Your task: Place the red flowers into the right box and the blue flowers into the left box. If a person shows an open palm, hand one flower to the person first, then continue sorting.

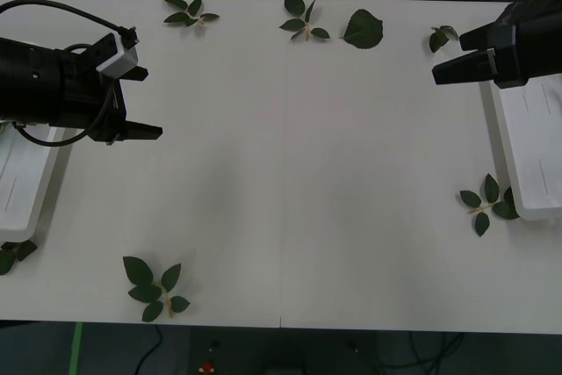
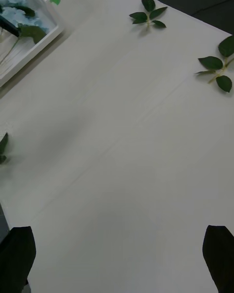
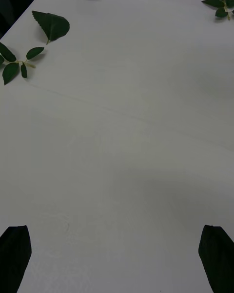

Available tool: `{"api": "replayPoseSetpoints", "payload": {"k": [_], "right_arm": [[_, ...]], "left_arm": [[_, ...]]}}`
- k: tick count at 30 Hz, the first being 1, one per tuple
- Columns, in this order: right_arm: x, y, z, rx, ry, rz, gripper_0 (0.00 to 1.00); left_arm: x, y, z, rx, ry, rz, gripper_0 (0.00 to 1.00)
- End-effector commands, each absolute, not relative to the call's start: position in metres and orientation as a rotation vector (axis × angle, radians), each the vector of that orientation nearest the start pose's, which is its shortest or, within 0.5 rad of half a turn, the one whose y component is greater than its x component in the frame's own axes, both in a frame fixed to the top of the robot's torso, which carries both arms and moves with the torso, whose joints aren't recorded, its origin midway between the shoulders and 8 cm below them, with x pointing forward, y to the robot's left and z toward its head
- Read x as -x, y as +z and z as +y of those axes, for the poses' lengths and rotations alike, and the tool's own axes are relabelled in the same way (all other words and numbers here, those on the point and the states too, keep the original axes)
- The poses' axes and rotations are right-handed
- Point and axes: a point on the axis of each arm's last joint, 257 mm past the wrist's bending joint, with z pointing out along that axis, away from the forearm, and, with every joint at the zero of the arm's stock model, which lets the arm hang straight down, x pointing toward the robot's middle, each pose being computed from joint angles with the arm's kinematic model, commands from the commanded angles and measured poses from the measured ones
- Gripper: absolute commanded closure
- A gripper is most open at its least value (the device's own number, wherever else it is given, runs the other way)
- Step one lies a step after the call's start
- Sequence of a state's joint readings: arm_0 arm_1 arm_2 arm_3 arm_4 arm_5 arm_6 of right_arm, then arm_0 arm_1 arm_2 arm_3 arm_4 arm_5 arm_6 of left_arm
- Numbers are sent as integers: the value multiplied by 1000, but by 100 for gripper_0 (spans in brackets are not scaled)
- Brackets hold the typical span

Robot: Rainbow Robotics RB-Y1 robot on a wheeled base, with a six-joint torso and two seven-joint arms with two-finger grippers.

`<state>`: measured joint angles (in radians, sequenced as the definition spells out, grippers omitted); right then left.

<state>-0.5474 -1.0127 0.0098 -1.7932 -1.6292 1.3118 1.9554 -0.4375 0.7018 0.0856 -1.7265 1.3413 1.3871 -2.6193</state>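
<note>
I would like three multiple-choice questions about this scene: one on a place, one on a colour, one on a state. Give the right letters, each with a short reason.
1. Where does the left box lie?
A) at the left edge of the table
B) at the table's middle
C) at the table's far edge

2. What colour are the flowers in it?
A) red
B) pale blue
C) yellow

3. How do the jaws of the left gripper and the right gripper stand?
A) both open and empty
B) both shut on flowers
C) only the left shut

Key:
1 A, the front view shows it there, partly under the left arm.
2 B, the right wrist view shows them pale blue.
3 A, each wrist view has its jaws apart, nothing between.
</note>
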Motion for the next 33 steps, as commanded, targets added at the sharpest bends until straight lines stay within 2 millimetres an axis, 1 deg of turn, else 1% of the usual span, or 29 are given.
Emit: {"api": "replayPoseSetpoints", "payload": {"k": [1, 8, 13, 16, 20, 33], "right_arm": [[-444, -28, -183, 1164, 600, 1900, 0], [-414, -37, -167, 1376, 631, 1711, 0], [-394, -37, -155, 1453, 654, 1581, 0], [-387, -37, -149, 1480, 651, 1525, 0], [-382, -40, -148, 1479, 669, 1520, 0], [-382, -40, -148, 1479, 669, 1520, 0]], "left_arm": [[-487, -118, 203, -1465, -202, 1656, 0], [-487, -118, 203, -1465, -202, 1656, 0], [-487, -118, 203, -1465, -202, 1656, 0], [-487, -118, 203, -1465, -202, 1656, 0], [-487, -118, 203, -1465, -202, 1656, 0], [-487, -118, 203, -1465, -202, 1656, 0]]}}
